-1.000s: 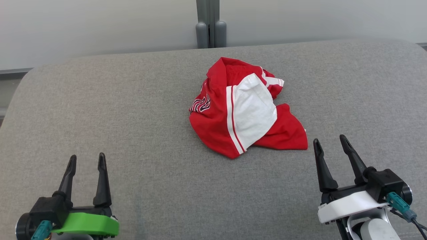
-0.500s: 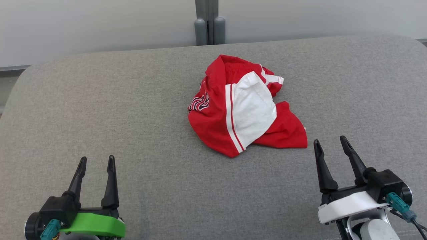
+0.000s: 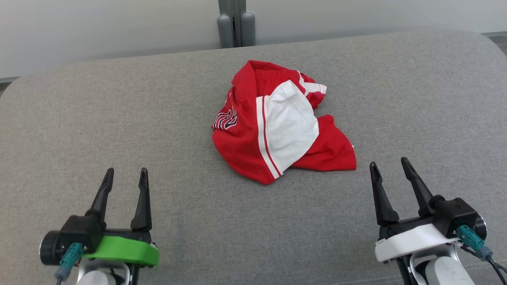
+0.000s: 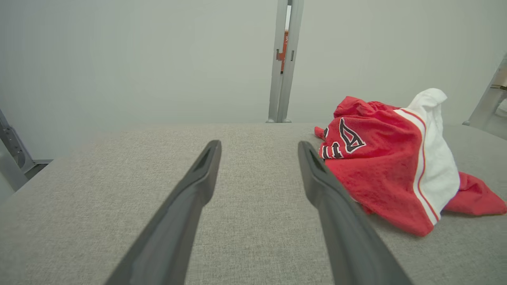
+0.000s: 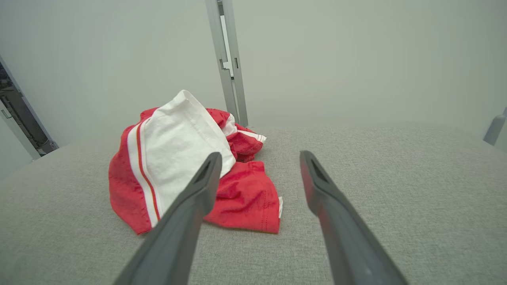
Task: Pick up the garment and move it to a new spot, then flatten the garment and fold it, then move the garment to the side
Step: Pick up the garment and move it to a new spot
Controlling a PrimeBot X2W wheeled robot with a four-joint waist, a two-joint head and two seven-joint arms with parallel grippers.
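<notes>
- Listing first the garment (image 3: 273, 126): red sports fabric with a faintly dimpled knit, one broad white panel edged by white-and-red stripes, and dark lettering outlined in white on its left flank. It lies crumpled in a rounded heap, fold upon fold, with a flatter red hem corner spread toward my right side.
- Location: about the middle of the grey fabric surface (image 3: 158, 118), somewhat nearer the far edge than the near one, touching neither gripper.
- Surface: grey woven upholstery, fine-grained, matt, lightly padded. The far edge curves away into rounded corners at both ends. I see bare cloth on every side of the heap, widest to the left and along the near strip.
- Left gripper (image 3: 126, 171): two long, dark, tapered fingers on a green mount, spread apart with nothing between them, over bare cloth and well apart from the garment.
- Right gripper (image 3: 388, 162): matching dark fingers on a white mount, likewise spread and empty. Its tips sit near the red hem corner without touching it.
- Backdrop: plain pale wall (image 3: 99, 27) beyond the far edge, with a grey upright post (image 3: 233, 19) standing behind the heap.
</notes>
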